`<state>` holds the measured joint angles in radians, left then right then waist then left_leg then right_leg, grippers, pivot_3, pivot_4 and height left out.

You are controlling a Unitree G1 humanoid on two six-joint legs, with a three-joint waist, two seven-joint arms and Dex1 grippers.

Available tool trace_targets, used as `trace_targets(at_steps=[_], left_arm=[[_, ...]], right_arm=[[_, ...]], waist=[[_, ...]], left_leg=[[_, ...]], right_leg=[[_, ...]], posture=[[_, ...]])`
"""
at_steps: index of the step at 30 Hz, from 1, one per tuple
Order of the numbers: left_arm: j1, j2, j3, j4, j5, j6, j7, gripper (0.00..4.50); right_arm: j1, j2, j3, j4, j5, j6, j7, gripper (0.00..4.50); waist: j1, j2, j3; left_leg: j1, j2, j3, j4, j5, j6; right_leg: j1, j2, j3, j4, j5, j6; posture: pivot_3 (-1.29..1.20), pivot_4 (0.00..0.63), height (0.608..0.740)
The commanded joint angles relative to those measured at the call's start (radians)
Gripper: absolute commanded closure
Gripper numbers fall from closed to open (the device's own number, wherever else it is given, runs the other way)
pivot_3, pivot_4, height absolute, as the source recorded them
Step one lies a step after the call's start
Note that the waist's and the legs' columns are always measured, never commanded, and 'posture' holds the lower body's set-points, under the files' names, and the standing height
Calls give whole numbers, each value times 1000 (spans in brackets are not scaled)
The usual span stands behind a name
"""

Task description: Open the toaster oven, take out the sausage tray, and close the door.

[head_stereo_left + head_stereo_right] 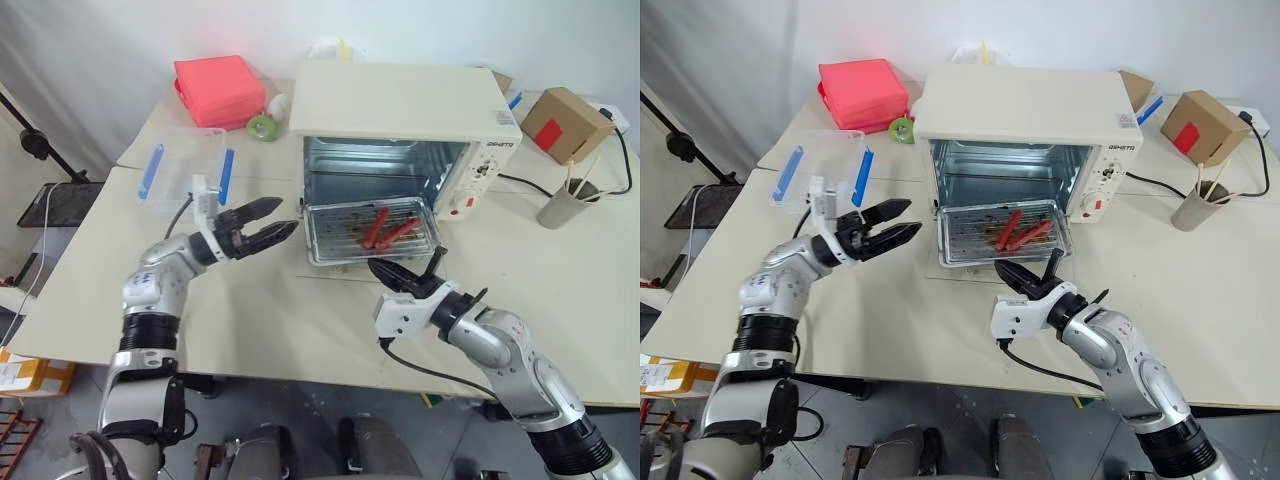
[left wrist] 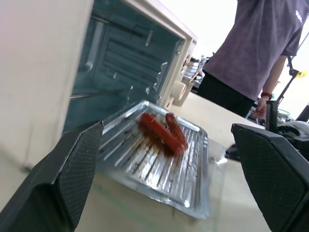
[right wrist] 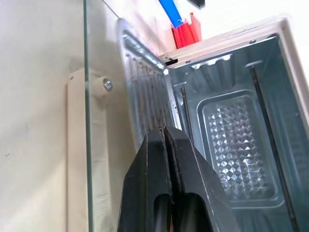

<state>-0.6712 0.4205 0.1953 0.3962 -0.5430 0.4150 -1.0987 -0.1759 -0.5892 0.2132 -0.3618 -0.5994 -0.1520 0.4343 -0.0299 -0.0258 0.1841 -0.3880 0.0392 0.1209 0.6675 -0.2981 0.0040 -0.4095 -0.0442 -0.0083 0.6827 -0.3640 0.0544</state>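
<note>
Your left gripper (image 1: 270, 222) hangs with its jaws spread wide, left of the toaster oven (image 1: 400, 110); your right gripper (image 1: 385, 272) is pinched closed on nothing, just in front of the sausage tray (image 1: 335, 245). That shallow, shiny, ridged metal tray, grease-stained and carrying red sausages (image 1: 388, 229), rests on the lowered glass door (image 3: 86, 116) before the cream-white oven's bare steel cavity.

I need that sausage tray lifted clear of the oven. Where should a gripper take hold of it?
Probably the sausage tray's raised left rim, coming from the open left gripper's side. That edge is bare, the sausages lie toward the right, and the tray rests flat on the lowered door.
</note>
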Motion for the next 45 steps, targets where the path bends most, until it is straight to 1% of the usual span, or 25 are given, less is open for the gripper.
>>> trace_targets(at_steps=[1, 6, 7, 8, 10, 14, 20, 26, 32, 36, 37, 40, 41, 45], left_arm=[[17, 13, 13, -73, -35, 37, 11, 0], [27, 12, 5, -99, -21, 0, 8, 0], [27, 9, 1, -98, -10, -28, 3, 0], [28, 8, -7, -95, 4, -60, -6, 0], [25, -1, -10, -85, 14, -102, -3, 0], [14, -10, -21, -63, 16, -122, -4, 0], [-2, -39, -48, -42, 20, -143, -18, 0], [2, -45, -48, -42, 15, -150, -16, 0], [13, -49, -43, -54, 9, -152, -8, 0], [22, -47, -35, -58, 4, -155, -7, 0], [24, -46, -33, -59, 3, -156, -7, 0], [29, -45, -29, -60, 3, -159, -6, 0], [31, -45, -27, -61, 3, -160, -5, 0], [42, -40, -13, -74, -8, -140, 8, 0]], right_arm=[[5, -11, -27, -15, 23, -12, 6, 4464], [34, 9, -50, -14, 90, 15, 16, 4464], [40, 5, -55, -15, 94, 21, 20, 4063], [44, -5, -60, -14, 84, 13, 15, 3922], [50, -21, -69, -16, 63, -2, 3, 3268], [39, -30, -77, -7, 37, 14, -6, 1961], [-1, -35, -73, 46, -1, 52, 4, 1961], [-68, -26, -59, 107, -40, 84, -2, 1961], [-104, -6, -30, 153, -61, 115, 8, 1961], [-127, -1, -15, 171, -59, 133, 18, 2801], [-134, 1, -13, 173, -57, 134, 20, 3220], [-146, 2, -10, 178, -51, 132, 18, 4225], [-149, 0, -9, 179, -51, 131, 18, 4475], [-158, -8, -10, 182, -53, 121, 10, 4475]], waist=[[1, 0, 0], [3, -1, 0], [3, 0, 0], [3, 0, 0], [1, 0, 0], [0, 0, 0], [2, -1, 0], [-1, -1, 0], [0, -1, 0], [0, -1, 0], [-1, -1, 0], [0, -1, 0], [-1, -1, 0], [0, -1, 0]], left_leg=[[0, 0, 0, 0, 0, 0], [0, -1, 0, 0, 0, 0], [0, -1, 0, 0, 0, 0], [0, -1, 0, 0, 0, 0], [0, 0, 0, 0, 0, 0], [0, 0, 0, 0, 0, 0], [0, 0, 0, 0, 0, 0], [0, 0, 1, 1, 0, 0], [1, 0, 1, 1, 0, 0], [1, 0, 1, 1, 0, 0], [1, 0, 1, 1, 0, 0], [1, 0, 1, 1, 0, 0], [1, 0, 1, 1, 0, 0], [1, 0, 1, 1, 0, 0]], right_leg=[[0, 0, 0, 0, 0, 0], [1, 0, 0, -1, 0, 0], [1, 0, 0, 0, 0, 0], [1, 0, 0, 0, 0, 0], [1, 0, 0, 0, 0, 0], [0, 0, 0, 0, 0, 0], [0, 0, 0, 0, 0, 0], [0, 0, 0, 0, 0, 0], [0, 0, 0, 1, 0, 0], [0, 0, 0, 1, 0, 0], [0, 0, 0, 1, 0, 0], [0, 0, 0, 1, 0, 0], [0, 0, 0, 1, 0, 0], [0, 0, 0, 2, 0, 0]], posture=[[0, 150, 740], [0, 150, 740], [0, 150, 740], [0, 150, 740], [0, 150, 740], [0, 150, 740], [0, 150, 740], [0, 150, 740], [0, 150, 740], [0, 150, 740], [0, 150, 740], [0, 150, 740], [0, 150, 740], [0, 150, 740]])
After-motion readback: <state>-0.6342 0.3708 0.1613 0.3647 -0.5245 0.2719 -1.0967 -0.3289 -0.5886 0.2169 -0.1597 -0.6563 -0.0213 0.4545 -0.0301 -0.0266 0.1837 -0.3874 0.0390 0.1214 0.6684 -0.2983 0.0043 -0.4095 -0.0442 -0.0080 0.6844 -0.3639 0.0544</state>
